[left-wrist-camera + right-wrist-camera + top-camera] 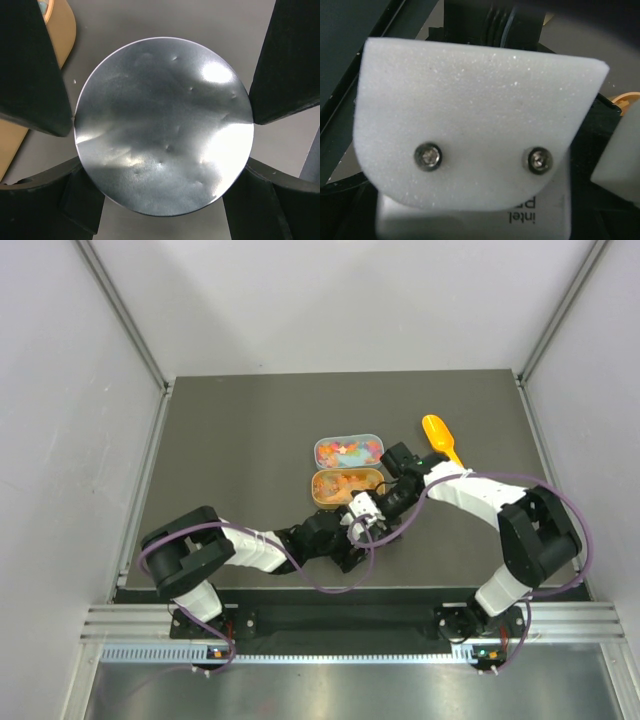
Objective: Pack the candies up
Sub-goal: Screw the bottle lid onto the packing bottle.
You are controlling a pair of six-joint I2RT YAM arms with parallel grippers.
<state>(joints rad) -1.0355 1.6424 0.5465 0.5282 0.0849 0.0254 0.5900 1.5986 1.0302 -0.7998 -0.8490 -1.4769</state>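
Note:
The candies (347,449) fill an oval tin at mid-table, and more of them lie in a tan oval tray (345,484) just in front of it. My left gripper (366,528) sits low just in front of the tray's near side. In the left wrist view its black fingers (40,80) press both edges of a round silver lid (165,130), so the left gripper (162,125) is shut on it. The right gripper (392,498) sits close above the left wrist. Its own view is filled by the left arm's white camera mount (470,125), which hides its jaws.
An orange scoop (441,437) lies on the dark mat right of the tins. The tan tray's edge (62,35) shows at the upper left of the left wrist view. Grey walls enclose the mat (230,440) on three sides.

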